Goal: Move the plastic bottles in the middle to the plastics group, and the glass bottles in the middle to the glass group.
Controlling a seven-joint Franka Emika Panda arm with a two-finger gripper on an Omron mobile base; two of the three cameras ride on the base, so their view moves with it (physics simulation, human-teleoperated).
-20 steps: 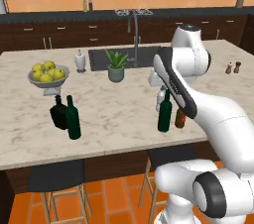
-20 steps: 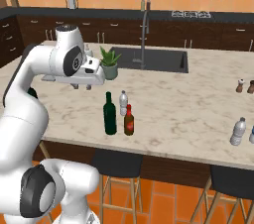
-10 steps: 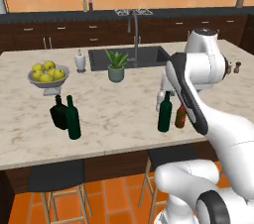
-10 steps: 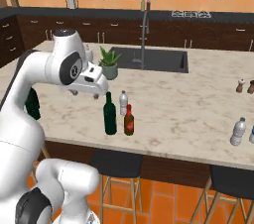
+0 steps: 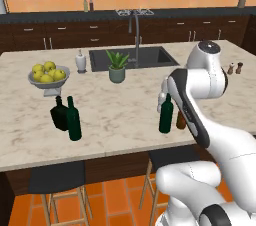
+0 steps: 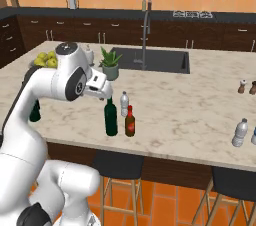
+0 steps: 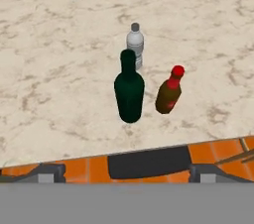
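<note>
Three bottles stand together near the counter's front edge. The tall dark green glass bottle (image 7: 129,92) (image 6: 111,117) (image 5: 166,114) is at the front. The short brown glass bottle with a red cap (image 7: 169,92) (image 6: 130,121) stands beside it. The small clear plastic bottle (image 7: 135,43) (image 6: 124,104) is just behind them. My gripper (image 7: 127,171) hangs above and in front of them, open, its fingertips wide apart with nothing between. The glass group, a squat black flask (image 5: 60,115) and a tall green bottle (image 5: 74,119), stands at the left. The plastics group (image 6: 240,132) is at the far right.
A potted plant (image 5: 117,67) stands by the sink (image 5: 132,57), a white dispenser (image 5: 80,62) and a fruit bowl (image 5: 47,77) further left. Salt and pepper shakers (image 5: 235,68) are at the right. Stools (image 7: 149,163) stand below the counter's front edge.
The arm has swung to the right in the left base view, and the hand has dropped a little toward the middle bottles. No bottle has moved.
</note>
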